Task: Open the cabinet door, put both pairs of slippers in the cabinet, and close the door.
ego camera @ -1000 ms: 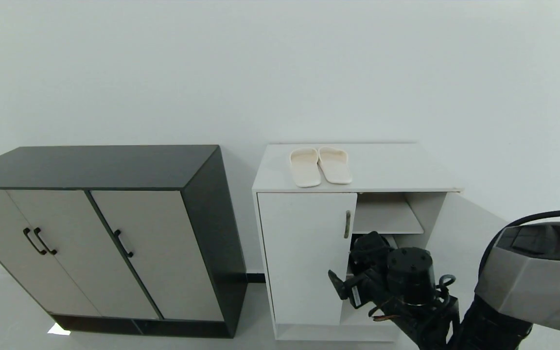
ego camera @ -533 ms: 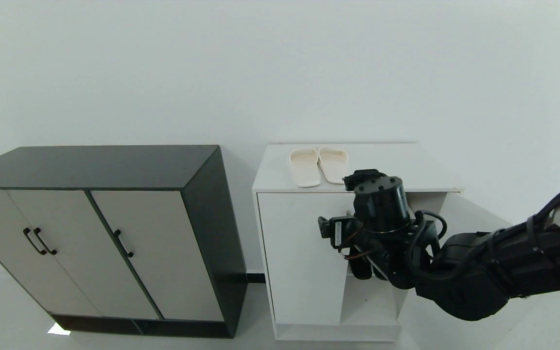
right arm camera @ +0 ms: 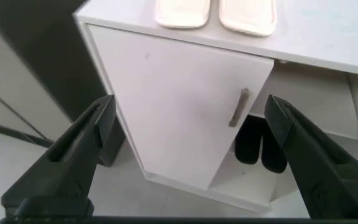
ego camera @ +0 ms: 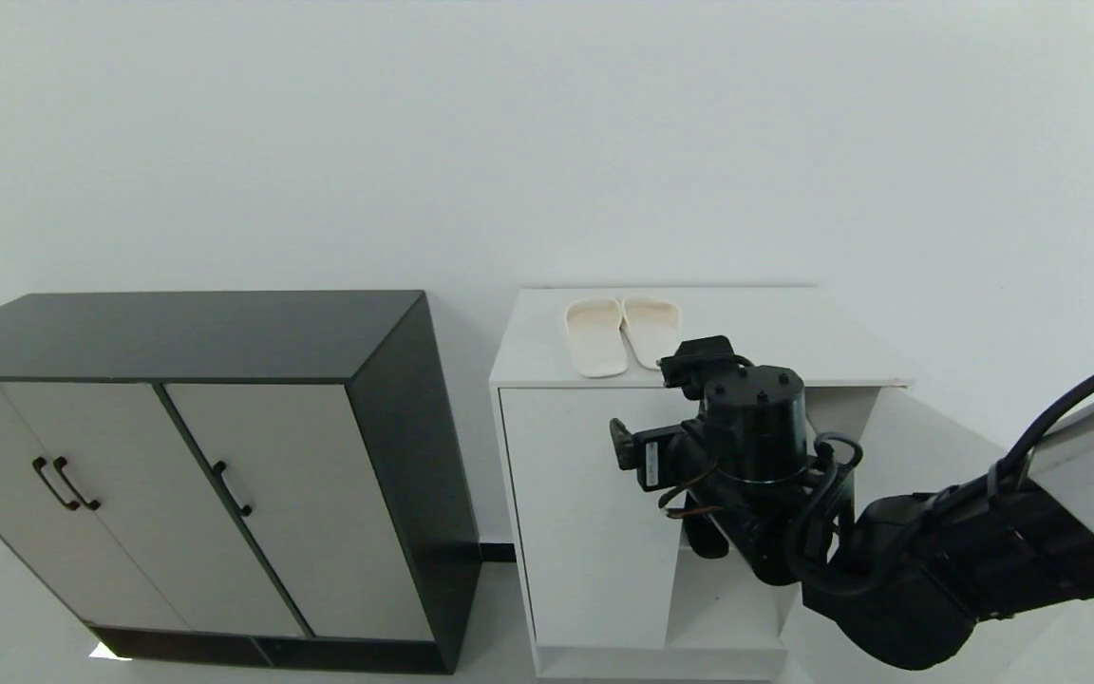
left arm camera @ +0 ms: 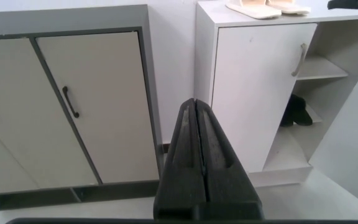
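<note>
A cream pair of slippers (ego camera: 623,332) lies side by side on top of the white cabinet (ego camera: 822,328); the same pair (right arm camera: 215,12) appears in the right wrist view. The cabinet's left door (ego camera: 594,513) is shut, with its handle (right arm camera: 238,107) at the inner edge. The right half stands open, its door (left arm camera: 353,137) swung out. A black pair of slippers (right arm camera: 260,146) stands inside on the middle shelf. My right arm (ego camera: 756,427) hangs in front of the open half, just below the top. My right gripper (right arm camera: 188,162) is open and empty, facing the shut door. My left gripper (left arm camera: 195,106) is shut and empty, well back from the cabinets.
A dark cabinet (ego camera: 196,475) with grey doors and black handles stands left of the white one, a narrow gap between them. A plain wall runs behind both. An inner shelf (left arm camera: 319,67) crosses the open half. Bare floor lies in front.
My right arm has risen from low at the cabinet's opening to just under the top. The head camera has shifted slightly. The slippers have not moved.
</note>
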Controlling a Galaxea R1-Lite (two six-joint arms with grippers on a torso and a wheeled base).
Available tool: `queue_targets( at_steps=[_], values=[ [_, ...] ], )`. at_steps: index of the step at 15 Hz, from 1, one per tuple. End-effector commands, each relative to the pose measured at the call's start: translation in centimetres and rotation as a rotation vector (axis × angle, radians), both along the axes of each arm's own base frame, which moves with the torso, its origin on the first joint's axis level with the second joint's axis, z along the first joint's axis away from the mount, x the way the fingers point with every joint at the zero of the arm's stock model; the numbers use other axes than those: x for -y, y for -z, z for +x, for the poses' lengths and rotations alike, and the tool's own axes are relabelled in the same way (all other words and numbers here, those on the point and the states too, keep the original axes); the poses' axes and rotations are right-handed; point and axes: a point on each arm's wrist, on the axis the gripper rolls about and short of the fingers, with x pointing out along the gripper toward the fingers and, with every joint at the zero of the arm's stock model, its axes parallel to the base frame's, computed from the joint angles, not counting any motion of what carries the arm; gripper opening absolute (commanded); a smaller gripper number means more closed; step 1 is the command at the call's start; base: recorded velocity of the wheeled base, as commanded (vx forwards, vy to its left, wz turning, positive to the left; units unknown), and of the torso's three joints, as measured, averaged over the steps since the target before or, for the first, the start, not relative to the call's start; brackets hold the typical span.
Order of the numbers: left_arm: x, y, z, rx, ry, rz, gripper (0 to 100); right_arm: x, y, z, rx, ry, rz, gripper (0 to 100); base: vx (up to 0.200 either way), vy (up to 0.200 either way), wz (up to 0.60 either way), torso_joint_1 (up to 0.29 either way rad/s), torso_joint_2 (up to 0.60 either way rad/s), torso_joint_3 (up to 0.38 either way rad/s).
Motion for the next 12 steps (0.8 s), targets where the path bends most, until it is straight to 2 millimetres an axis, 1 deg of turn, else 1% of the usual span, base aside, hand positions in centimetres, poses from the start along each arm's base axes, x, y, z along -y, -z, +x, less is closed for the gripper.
queue_targets(
  at_steps=[1, 7, 9, 11, 12],
  values=[
    [0.0, 0.0, 0.0, -0.001, 0.000, 0.001, 0, -0.1, 0.5, 0.1, -0.010, 0.000, -0.010, 100, 0.200, 0.000, 0.00, 0.012, 0.00, 0.002],
    [0.0, 0.0, 0.0, -0.001, 0.000, 0.000, 0, -0.1, 0.5, 0.2, -0.010, -0.006, -0.008, 100, 0.200, 0.000, 0.00, 0.004, 0.01, 0.005],
    [0.0, 0.0, 0.0, -0.001, 0.000, 0.000, 0, -0.3, 0.4, 0.9, -0.007, -0.028, 0.003, 100, 0.200, 0.000, 0.00, 0.000, 0.00, 0.000],
    [0.0, 0.0, 0.0, -0.001, 0.000, 0.000, 0, -0.8, 0.5, 1.8, -0.002, -0.022, 0.006, 100, 0.200, 0.000, 0.00, 0.002, 0.00, 0.000],
    [0.0, 0.0, 0.0, -0.001, 0.000, 0.000, 0, -0.8, 0.5, 2.2, -0.008, -0.016, 0.000, 100, 0.200, 0.000, 0.00, 0.002, 0.00, 0.002]
  ],
)
